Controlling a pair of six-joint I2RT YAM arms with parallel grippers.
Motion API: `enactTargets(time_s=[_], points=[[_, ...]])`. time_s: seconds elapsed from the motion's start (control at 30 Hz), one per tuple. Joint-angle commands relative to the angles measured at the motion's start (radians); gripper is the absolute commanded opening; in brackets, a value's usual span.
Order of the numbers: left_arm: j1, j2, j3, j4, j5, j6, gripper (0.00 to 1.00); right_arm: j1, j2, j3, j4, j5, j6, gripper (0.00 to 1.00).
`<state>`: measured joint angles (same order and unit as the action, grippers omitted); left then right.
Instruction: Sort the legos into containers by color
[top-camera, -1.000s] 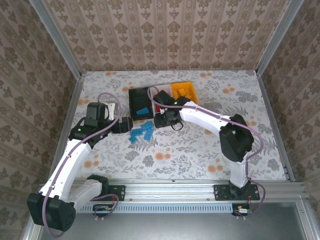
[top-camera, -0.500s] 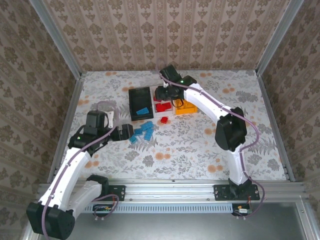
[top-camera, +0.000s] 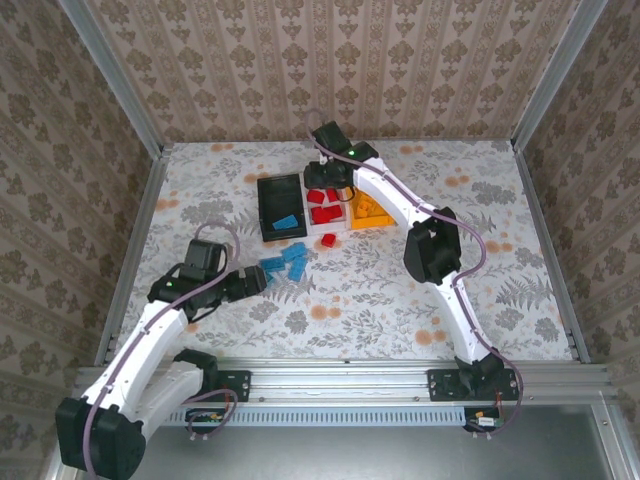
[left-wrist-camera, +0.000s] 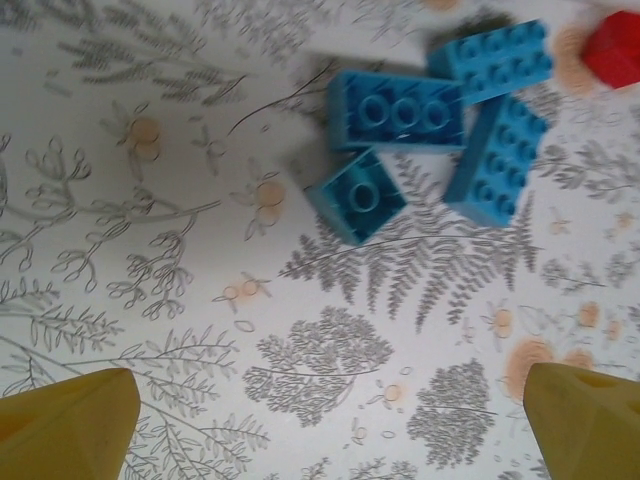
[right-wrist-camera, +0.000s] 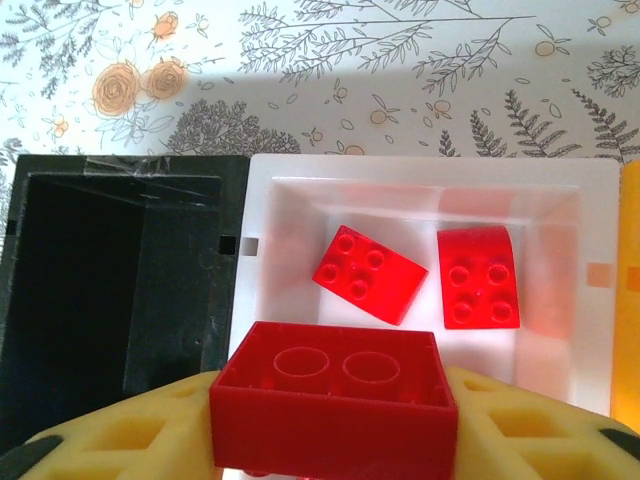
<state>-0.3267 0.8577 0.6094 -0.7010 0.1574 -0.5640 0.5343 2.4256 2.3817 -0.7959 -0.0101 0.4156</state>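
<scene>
The right arm has swung from mid-counter out over the bins; the left has come down beside the blue legos. The red brick (right-wrist-camera: 335, 410) sits clamped in the right pincer (top-camera: 335, 180), long axis across the jaws, over the white bin (right-wrist-camera: 430, 170), where more red bricks (right-wrist-camera: 368, 273) lie. The black bin (right-wrist-camera: 120, 260) and orange bin (right-wrist-camera: 630, 300) flank it. The left pincer (left-wrist-camera: 330, 420), jaws wide apart, faces four blue bricks (left-wrist-camera: 400, 110) just ahead, a loose red brick (left-wrist-camera: 615, 45) beyond them
</scene>
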Motion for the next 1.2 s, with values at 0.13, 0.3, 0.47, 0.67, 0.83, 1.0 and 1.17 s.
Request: enactTargets(time_s=[0.13, 0.3, 0.47, 0.67, 0.83, 1.0, 1.17], points=[[-0.006, 0.119, -0.048, 0.144, -0.019, -0.060, 0.99, -0.011, 0.001, 0.031, -0.070, -0.042, -0.017, 0.67], [-0.011, 0.242, -0.042, 0.246, -0.006, -0.065, 0.95, -0.010, -0.132, -0.142, -0.015, -0.064, -0.012, 0.68], [-0.016, 0.394, 0.008, 0.305, -0.015, -0.025, 0.88, -0.008, -0.370, -0.495, 0.152, -0.090, 0.036, 0.68], [-0.026, 0.553, 0.077, 0.337, -0.023, 0.021, 0.81, -0.010, -0.619, -0.853, 0.256, -0.095, 0.082, 0.68], [-0.047, 0.653, 0.124, 0.360, -0.024, 0.042, 0.77, -0.010, -0.761, -1.073, 0.335, -0.093, 0.124, 0.68], [-0.070, 0.745, 0.174, 0.360, -0.033, 0.067, 0.75, -0.010, -0.818, -1.176, 0.346, -0.088, 0.138, 0.68], [-0.071, 0.786, 0.217, 0.356, -0.058, 0.102, 0.74, -0.010, -0.833, -1.224, 0.359, -0.094, 0.152, 0.68]])
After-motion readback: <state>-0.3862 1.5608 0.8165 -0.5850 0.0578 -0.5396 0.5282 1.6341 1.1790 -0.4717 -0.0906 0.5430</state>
